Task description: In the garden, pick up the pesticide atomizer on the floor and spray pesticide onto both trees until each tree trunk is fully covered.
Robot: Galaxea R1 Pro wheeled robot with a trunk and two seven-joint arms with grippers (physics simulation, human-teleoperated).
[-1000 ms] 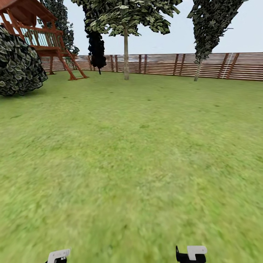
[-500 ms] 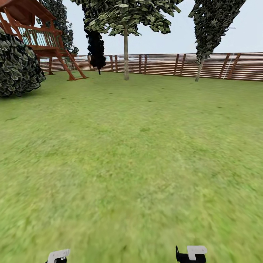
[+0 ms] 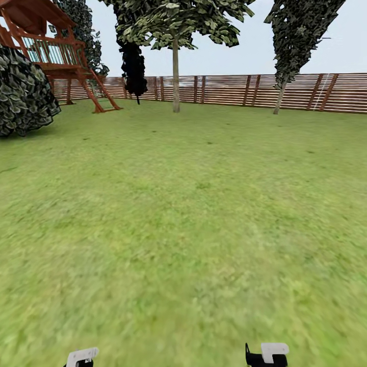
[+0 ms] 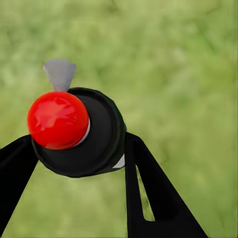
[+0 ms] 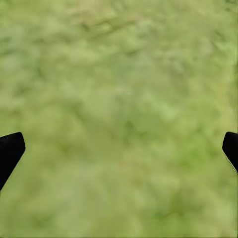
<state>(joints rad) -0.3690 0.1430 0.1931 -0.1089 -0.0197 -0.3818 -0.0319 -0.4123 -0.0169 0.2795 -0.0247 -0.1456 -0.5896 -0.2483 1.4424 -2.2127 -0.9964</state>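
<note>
Black atomizer (image 4: 82, 131), red-capped, sits clamped in your left jaws (image 4: 74, 163) while the right jaws (image 5: 119, 148) gape empty over grass (image 3: 183, 229); your view has crept forward, no thick trunk ahead yet.

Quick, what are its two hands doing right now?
Left gripper: shut on the black round atomizer with a red knob.
Right gripper: open, jaws wide apart over blurry green grass, holding nothing.
</note>
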